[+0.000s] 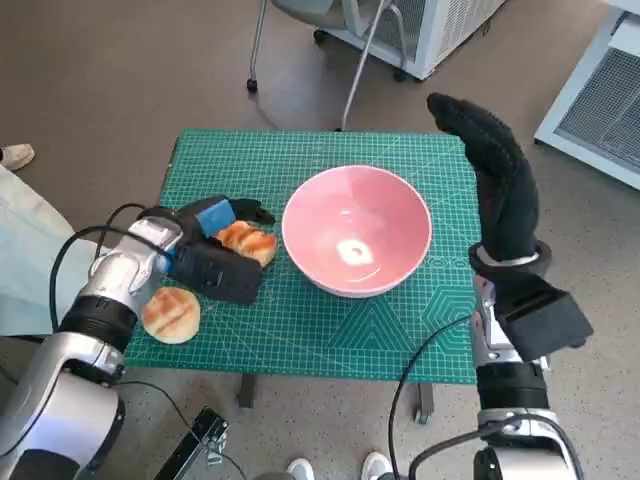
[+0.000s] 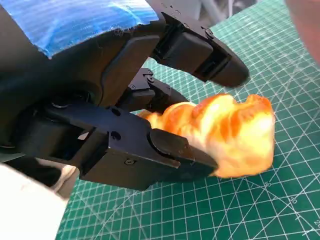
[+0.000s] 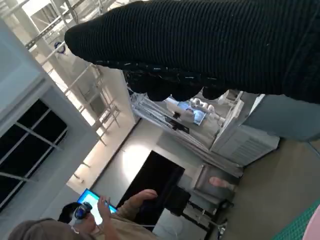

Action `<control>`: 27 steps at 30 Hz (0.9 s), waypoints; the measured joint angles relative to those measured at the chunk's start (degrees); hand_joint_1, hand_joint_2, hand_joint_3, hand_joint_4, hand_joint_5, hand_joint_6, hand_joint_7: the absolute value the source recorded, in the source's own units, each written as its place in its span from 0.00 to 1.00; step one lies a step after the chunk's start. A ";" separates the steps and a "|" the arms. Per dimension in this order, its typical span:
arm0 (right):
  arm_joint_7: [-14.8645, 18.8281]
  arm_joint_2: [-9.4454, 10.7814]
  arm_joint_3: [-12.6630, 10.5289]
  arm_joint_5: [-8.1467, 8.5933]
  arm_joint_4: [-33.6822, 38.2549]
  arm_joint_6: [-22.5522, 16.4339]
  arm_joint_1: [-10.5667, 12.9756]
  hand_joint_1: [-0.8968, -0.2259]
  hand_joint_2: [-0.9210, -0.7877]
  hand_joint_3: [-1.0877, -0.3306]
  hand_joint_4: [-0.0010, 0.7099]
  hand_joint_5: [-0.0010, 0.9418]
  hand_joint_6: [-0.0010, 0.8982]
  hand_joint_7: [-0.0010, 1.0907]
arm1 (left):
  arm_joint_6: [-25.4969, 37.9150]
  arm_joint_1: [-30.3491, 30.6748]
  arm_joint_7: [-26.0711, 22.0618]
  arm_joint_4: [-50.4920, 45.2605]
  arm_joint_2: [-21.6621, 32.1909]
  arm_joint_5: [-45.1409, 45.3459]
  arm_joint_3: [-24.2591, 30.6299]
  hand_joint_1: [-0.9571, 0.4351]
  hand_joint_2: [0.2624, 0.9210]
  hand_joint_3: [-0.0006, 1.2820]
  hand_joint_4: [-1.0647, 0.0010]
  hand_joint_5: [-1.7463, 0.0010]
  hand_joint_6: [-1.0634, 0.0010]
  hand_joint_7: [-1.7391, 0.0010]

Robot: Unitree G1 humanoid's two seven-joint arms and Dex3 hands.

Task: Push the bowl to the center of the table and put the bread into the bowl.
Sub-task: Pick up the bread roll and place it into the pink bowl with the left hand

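A small table (image 1: 400,350), covered by a green gridded cutting mat (image 1: 330,335), is standing on a brown floor (image 1: 130,80). A pink bowl (image 1: 357,243) is sitting upright near the middle of the mat. A golden-brown piece of bread (image 1: 247,241) is held in the robot's left hand just beside the bowl, on the robot's left. A round bun (image 1: 171,314) is resting near the mat's near left corner, apart from the bread. The bowl is showing a pale patch on its inner bottom.
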 measured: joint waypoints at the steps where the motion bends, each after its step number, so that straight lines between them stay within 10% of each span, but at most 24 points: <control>1: -0.07 0.03 0.01 -0.01 -0.01 0.00 0.14 0.51 0.00 0.49 0.60 0.02 0.10 0.76 | -0.39 -0.25 0.21 0.61 -0.01 0.00 -0.16 0.69 1.00 0.09 0.43 0.24 0.42 0.37; 16: -0.42 0.21 0.04 0.28 -0.17 0.37 0.53 0.52 0.00 0.49 0.61 0.02 0.09 0.77 | -1.57 -2.10 -3.80 0.09 2.68 -3.48 3.26 0.69 1.00 0.07 0.41 0.27 0.40 0.36; 27: -0.41 0.96 0.08 1.10 -1.31 1.36 0.68 0.52 0.00 0.49 0.61 0.02 0.09 0.76 | 4.29 -2.46 -6.45 -19.31 9.21 -8.85 14.54 0.69 1.00 0.07 0.39 0.30 0.42 0.33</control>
